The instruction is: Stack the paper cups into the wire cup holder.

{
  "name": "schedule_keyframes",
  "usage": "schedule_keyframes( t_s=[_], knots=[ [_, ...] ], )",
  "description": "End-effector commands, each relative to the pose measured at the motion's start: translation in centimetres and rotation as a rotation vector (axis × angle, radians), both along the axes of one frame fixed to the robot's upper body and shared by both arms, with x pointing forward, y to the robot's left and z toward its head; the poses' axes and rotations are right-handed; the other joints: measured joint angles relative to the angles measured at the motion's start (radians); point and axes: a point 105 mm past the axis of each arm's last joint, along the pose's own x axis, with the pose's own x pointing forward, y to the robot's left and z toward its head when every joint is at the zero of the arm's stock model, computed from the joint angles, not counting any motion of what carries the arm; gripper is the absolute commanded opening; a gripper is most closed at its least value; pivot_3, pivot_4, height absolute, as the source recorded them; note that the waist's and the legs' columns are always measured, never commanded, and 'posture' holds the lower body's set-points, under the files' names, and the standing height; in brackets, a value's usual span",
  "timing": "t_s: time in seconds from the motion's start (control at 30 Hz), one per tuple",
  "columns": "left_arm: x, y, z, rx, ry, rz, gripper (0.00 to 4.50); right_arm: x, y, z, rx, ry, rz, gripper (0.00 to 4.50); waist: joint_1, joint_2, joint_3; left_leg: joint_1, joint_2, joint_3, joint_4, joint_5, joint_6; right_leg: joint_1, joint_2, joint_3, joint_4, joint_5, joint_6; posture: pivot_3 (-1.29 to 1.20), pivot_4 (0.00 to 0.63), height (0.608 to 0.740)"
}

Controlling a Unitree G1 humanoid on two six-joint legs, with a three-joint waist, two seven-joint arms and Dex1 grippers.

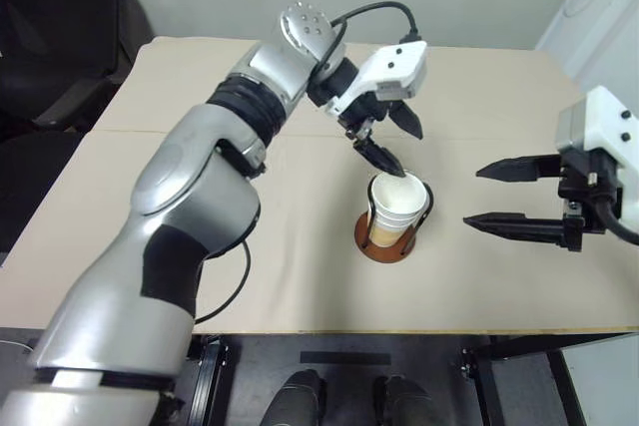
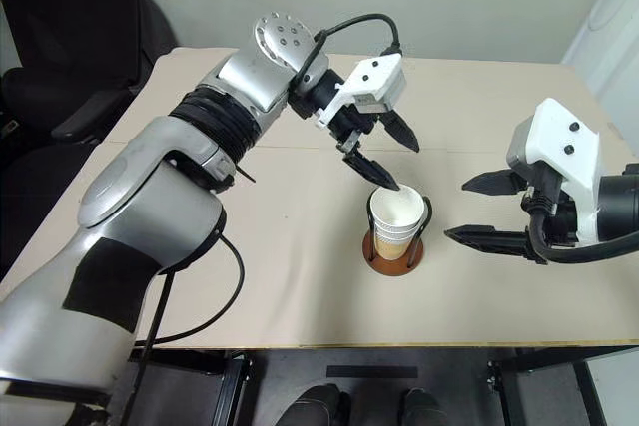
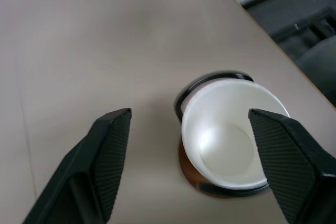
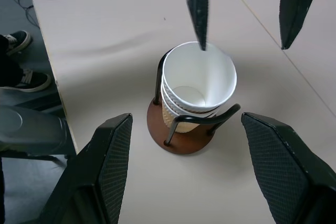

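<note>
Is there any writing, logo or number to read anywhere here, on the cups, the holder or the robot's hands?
None can be read.
Paper cups: plain white inside, tan outside, no print visible.
Cup holder: plain brown base, black wire, no label.
Left gripper and right gripper: plain white housings and black fingers, no lettering.
Table: bare.

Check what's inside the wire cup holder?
A nested stack of paper cups stands in the wire cup holder, three rims showing. The top cup looks empty. The lower cups' insides and the base under them are covered.
</note>
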Motion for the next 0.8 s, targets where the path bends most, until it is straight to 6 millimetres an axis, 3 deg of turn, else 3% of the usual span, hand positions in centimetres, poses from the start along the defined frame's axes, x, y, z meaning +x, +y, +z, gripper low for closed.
schedule_keyframes(
  t_s=[0.03,0.13,0.33,0.57,0.7,0.8],
  knots=[
    [0.4,0.6,3.6,-0.202,-0.006,0.047,3.86,1.2,-0.5,0.7,-0.010,-0.075,-0.048,3.34,-0.001,0.000,0.000,0.000,0.000,0.000,0.000,0.000,0.000,0.000,0.000,0.000,0.000,0.000,0.000,0.00,0.150,0.740],
    [1.3,2.1,5.0,-0.318,0.024,0.131,3.86,2.1,-1.1,0.6,-0.007,-0.084,-0.081,3.34,-0.003,0.000,0.000,0.000,0.001,0.001,0.000,0.000,0.000,-0.001,0.001,0.000,0.000,0.000,0.000,0.00,0.150,0.740],
    [3.6,10.1,4.8,-0.484,0.123,0.392,3.86,4.3,-1.5,-0.3,0.048,-0.087,-0.125,3.34,-0.014,0.001,-0.002,0.001,0.001,0.002,-0.001,0.000,0.000,-0.003,0.003,0.001,0.001,0.000,0.000,0.00,0.150,0.740],
    [6.3,20.1,4.2,-0.771,0.065,0.866,3.86,9.3,-3.5,-1.5,0.160,-0.136,-0.321,3.34,-0.020,0.001,-0.002,0.000,0.002,-0.002,0.003,0.001,0.001,-0.004,0.002,-0.001,0.003,0.001,-0.001,0.00,0.150,0.740],
    [6.0,25.3,3.6,-0.864,0.009,1.093,3.86,10.6,-3.7,-2.8,0.182,-0.128,-0.364,3.34,-0.021,0.000,-0.003,0.000,0.001,0.000,0.004,0.001,0.002,-0.003,0.003,-0.002,0.000,0.002,-0.002,0.00,0.150,0.740],
    [5.1,27.7,3.0,-0.856,-0.046,1.183,3.86,11.0,-2.9,-3.1,0.184,-0.119,-0.334,3.34,-0.025,0.000,-0.003,0.001,0.001,0.000,0.003,0.001,0.002,-0.003,0.005,-0.002,0.000,0.002,-0.003,0.00,0.150,0.740]
  ],
)
